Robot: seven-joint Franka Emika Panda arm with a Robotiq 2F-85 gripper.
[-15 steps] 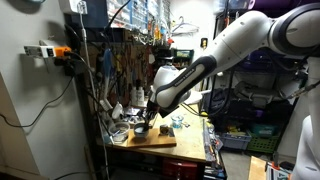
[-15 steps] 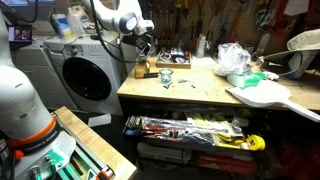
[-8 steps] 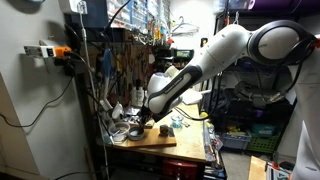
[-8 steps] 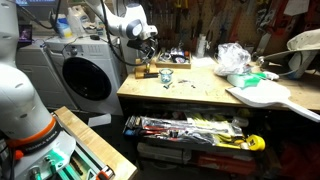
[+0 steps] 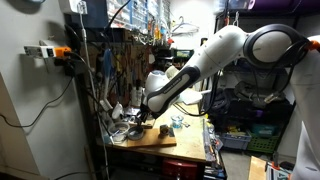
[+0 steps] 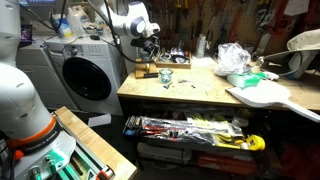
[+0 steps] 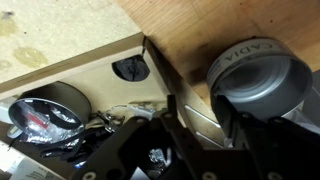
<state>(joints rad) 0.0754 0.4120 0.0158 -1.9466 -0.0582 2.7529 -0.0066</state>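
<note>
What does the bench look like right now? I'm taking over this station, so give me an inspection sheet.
Surface: wooden bench, things along its back edge.
Job's things: grey tin beside a wooden box, outside its wall; black roll close by.
Clutter: plastic bag, white board, open tool drawer below.
Gripper: gripper low over the tin; partly open.
Cables: wires hang from an orange plug.
Surroundings: washing machine beside the bench; tools on the back wall.

We are seeing the gripper (image 7: 202, 115) blurred and cut by the wrist view's lower edge, its finger covering part of the grey can (image 7: 258, 78).
</note>
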